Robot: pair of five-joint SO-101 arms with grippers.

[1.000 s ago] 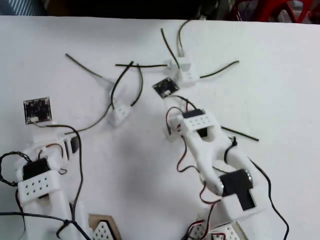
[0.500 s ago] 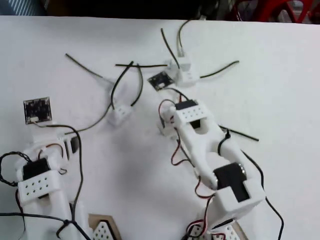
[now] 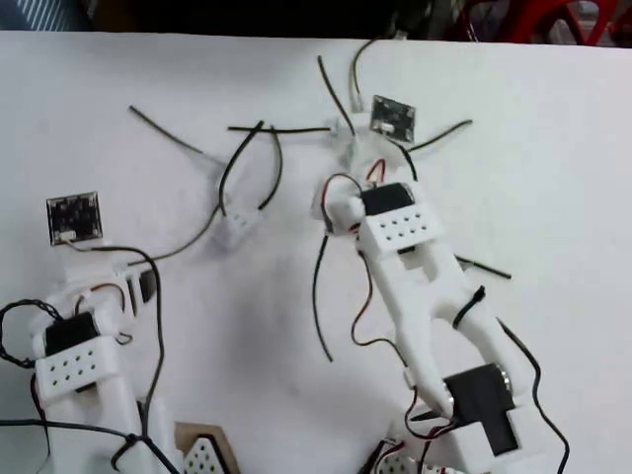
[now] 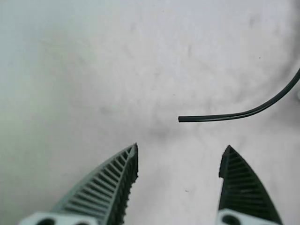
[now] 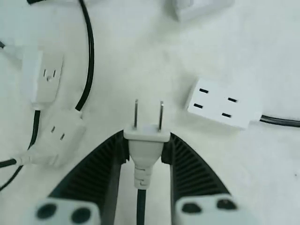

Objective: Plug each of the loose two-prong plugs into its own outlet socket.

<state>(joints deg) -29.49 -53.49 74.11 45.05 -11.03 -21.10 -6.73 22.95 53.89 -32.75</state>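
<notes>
My right tool (image 5: 146,136) pinches the white two-prong plug (image 5: 144,149) by its body, prongs pointing ahead above the table (image 5: 140,56). A white outlet block (image 5: 222,108) lies just ahead on one side, apart from the prongs, and two smaller white sockets (image 5: 44,75) lie on the other side beside a black cable (image 5: 89,56). My left tool (image 4: 182,147) hangs spread above the table, the loose end of a black cord (image 4: 234,115) lying near its tips.

I count one white plastic two-prong plug (image 5: 146,143). I count three white plastic outlet blocks (image 5: 222,105) with slots showing: one four-slot, two with a single pair.
</notes>
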